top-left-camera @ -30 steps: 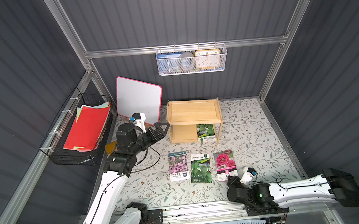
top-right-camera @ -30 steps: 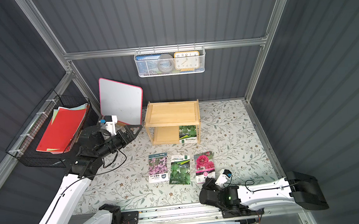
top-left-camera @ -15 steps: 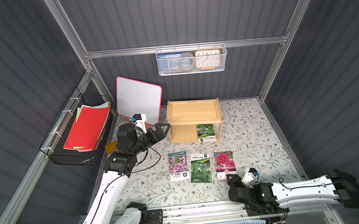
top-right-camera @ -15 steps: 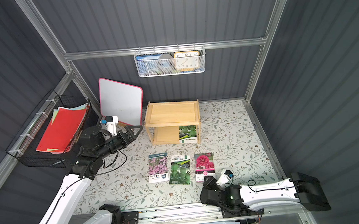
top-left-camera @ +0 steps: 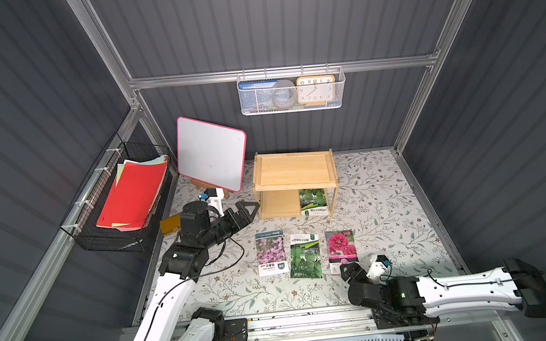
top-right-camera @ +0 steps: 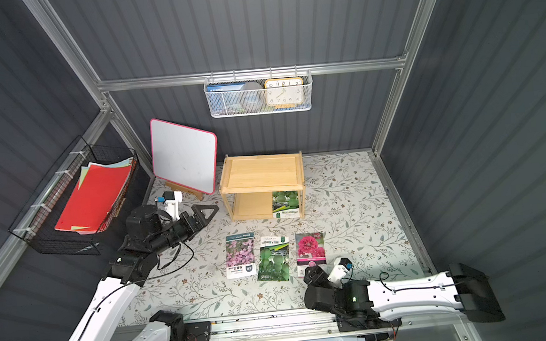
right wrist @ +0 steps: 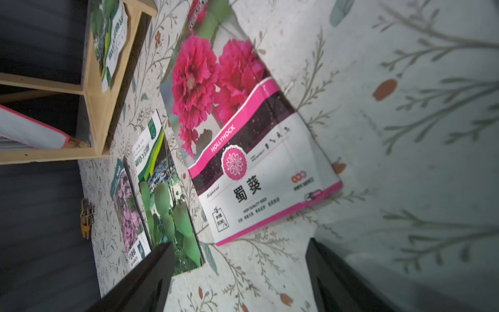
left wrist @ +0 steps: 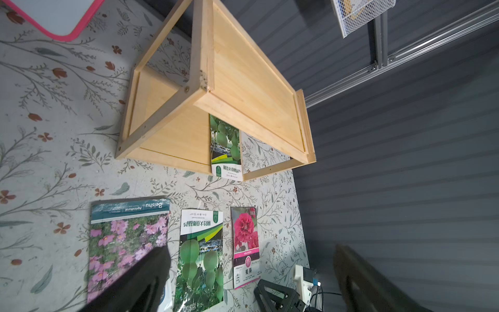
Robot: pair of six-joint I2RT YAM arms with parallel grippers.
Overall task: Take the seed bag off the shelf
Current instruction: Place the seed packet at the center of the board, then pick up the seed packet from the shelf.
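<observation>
Our left gripper (top-left-camera: 250, 209) hangs with its jaws spread wide and empty, just off the left front corner of the small two-tier pale pine-wood shelf (top-left-camera: 293, 173). The shelf stands near the middle of the back edge of the floral-patterned desk (top-left-camera: 384, 202).

Our right gripper (top-left-camera: 348, 268), near the desk's front edge, also has its jaws parted with nothing between them. The pink-and-white hollyhock packet (top-left-camera: 341, 247) lies flat just ahead of it.

The glossy green seed bag printed with pale gourds (top-left-camera: 313, 201) lies at the right end of the shelf's lower tier. Its white-labelled end seems to poke over the front lip.

We judge that reaching for this bag is the step in hand. To do it well, we would:
- come in low and level beneath the upper tier;
- turn the jaws so one finger passes over the overhanging end and one under it;
- pinch firmly, since the bag is thin and slick;
- draw it straight toward the desk's front edge, clear of the right front leg, so the light shelf is not dragged along.
</observation>
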